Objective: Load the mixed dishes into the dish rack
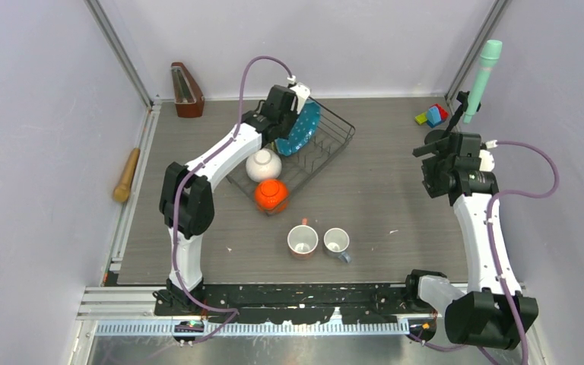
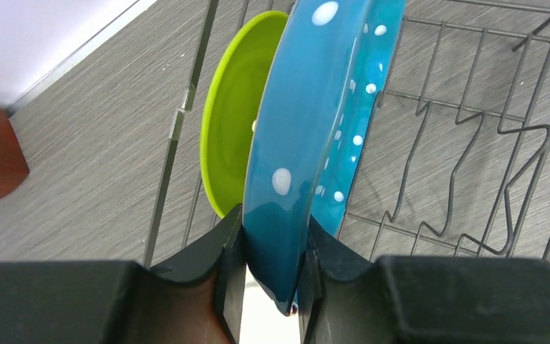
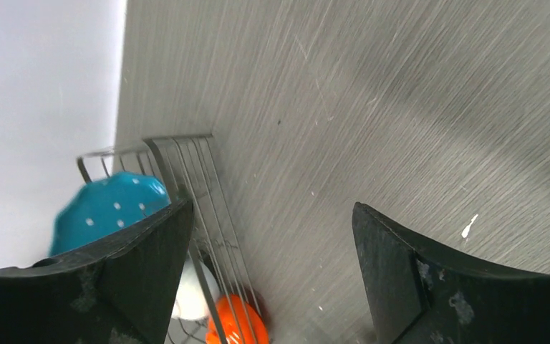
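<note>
Left wrist view showed the left gripper (image 2: 272, 236) clamped on the blue plate (image 2: 315, 129), upright in the dish rack (image 2: 177, 125) beside the lime-green plate (image 2: 228, 136), while the right gripper (image 3: 272, 215) hung open, well apart.

top view looks steeply down over the whole bench (image 1: 395, 190) from the near edge. left wrist hugs the blue plate (image 2: 308, 143); right wrist faces left from afar, sharing plate and dish rack (image 3: 199, 179).
</note>
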Robot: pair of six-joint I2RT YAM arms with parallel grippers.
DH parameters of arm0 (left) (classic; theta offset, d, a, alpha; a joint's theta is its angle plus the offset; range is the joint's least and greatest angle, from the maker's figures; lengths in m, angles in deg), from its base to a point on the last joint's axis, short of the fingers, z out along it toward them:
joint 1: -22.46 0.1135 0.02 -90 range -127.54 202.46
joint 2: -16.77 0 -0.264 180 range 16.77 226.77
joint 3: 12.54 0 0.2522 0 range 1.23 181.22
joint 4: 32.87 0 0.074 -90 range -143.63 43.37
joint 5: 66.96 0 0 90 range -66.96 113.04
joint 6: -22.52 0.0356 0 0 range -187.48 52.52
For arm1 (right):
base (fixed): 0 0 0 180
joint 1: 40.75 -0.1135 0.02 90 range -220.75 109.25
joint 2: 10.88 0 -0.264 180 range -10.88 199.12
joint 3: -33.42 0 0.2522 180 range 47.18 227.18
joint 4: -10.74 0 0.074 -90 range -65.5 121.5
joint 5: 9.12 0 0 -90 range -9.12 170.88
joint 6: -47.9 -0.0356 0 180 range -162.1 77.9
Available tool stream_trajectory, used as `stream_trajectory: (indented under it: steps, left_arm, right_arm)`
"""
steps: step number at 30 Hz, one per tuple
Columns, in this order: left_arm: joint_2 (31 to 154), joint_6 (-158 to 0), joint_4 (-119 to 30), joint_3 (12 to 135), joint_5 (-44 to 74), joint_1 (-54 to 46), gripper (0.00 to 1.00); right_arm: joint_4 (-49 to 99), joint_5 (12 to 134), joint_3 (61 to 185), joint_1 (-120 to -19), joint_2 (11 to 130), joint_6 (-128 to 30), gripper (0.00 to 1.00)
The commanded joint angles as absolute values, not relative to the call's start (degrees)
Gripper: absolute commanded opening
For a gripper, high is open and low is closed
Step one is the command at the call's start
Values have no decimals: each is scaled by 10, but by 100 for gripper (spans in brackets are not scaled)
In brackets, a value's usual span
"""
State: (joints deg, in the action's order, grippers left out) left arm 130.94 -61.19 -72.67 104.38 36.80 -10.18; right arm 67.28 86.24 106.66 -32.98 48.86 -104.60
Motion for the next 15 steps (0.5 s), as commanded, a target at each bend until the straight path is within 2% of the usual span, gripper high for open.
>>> stream_trajectory:
  steps: [1,3,6,8,15]
  left_arm:
    - [1302,-657,-730,1087,376,-85,39]
    - [1298,-664,-736,1093,363,-86,55]
    - [1285,-669,-743,1098,353,-87,67]
    - [1273,-670,-747,1098,349,-87,70]
    - [1249,-666,-758,1100,344,-88,73]
  right_arm:
    - [650,825,1082,-372,528,-973,88]
    - [653,827,1092,-410,550,-936,88]
    - [670,830,1099,-462,578,-902,89]
    - [677,821,1098,-482,590,-886,89]
    - [682,748,1067,-562,601,-824,86]
